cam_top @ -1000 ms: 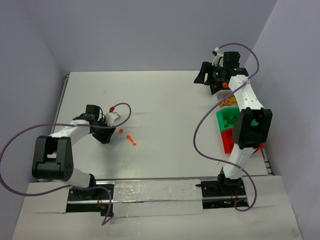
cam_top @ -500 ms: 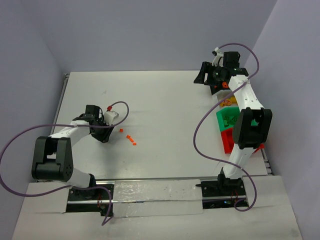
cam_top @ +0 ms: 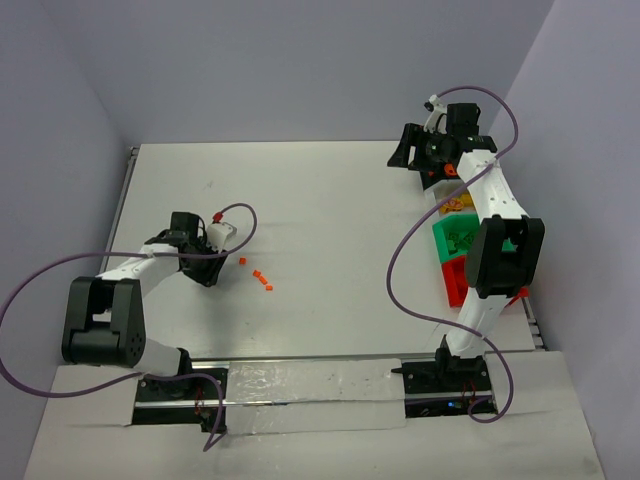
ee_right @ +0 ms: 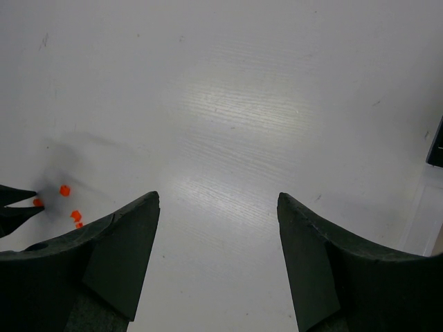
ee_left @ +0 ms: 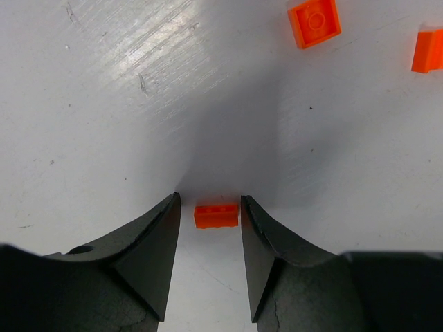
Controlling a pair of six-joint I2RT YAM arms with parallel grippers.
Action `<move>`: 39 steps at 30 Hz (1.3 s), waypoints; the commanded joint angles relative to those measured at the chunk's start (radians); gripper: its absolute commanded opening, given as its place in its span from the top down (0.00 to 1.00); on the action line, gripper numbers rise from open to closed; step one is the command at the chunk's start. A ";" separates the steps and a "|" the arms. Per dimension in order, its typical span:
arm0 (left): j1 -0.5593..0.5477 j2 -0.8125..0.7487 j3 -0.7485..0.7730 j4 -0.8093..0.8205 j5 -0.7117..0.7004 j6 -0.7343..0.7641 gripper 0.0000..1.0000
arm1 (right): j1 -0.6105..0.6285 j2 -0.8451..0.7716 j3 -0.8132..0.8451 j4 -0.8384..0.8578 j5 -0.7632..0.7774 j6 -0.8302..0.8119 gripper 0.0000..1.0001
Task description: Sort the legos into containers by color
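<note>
Well to the left of the containers (cam_top: pixel 436 240), across the white bench (cam_top: pixel 330 200), we see the left end effector (cam_top: pixel 207 266) held low over the surface. Its wrist view shows the left end effector (ee_left: pixel 210 207) open, its jaws standing on either side of one small orange brick (ee_left: pixel 216 216) that lies flat on the bench. A narrow gap shows on the brick's left, and we cannot tell whether its right side is touched. A little nearer the containers lie more orange legos (cam_top: pixel 257 273), among them a square piece lying upside down. All of them are loose on the bench, well apart from the containers. At the far end of the containers the right end effector (cam_top: pixel 405 152) faces away from them. From its wrist we see the right end effector (ee_right: pixel 216 200) spread wide with nothing between its jaws. The right arm covers part of the containers, but the green bin (cam_top: pixel 440 228) and the red bin (cam_top: pixel 452 285) show.
</note>
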 commanded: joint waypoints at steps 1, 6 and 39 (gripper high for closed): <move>-0.008 0.037 -0.064 -0.109 -0.038 -0.004 0.50 | 0.007 -0.003 0.021 0.010 -0.014 0.003 0.24; -0.008 0.032 -0.062 -0.118 -0.036 -0.004 0.49 | 0.007 -0.009 0.020 0.010 -0.012 0.002 0.24; -0.011 0.055 0.012 -0.150 0.011 -0.029 0.76 | 0.024 -0.022 -0.013 0.018 -0.026 0.009 0.24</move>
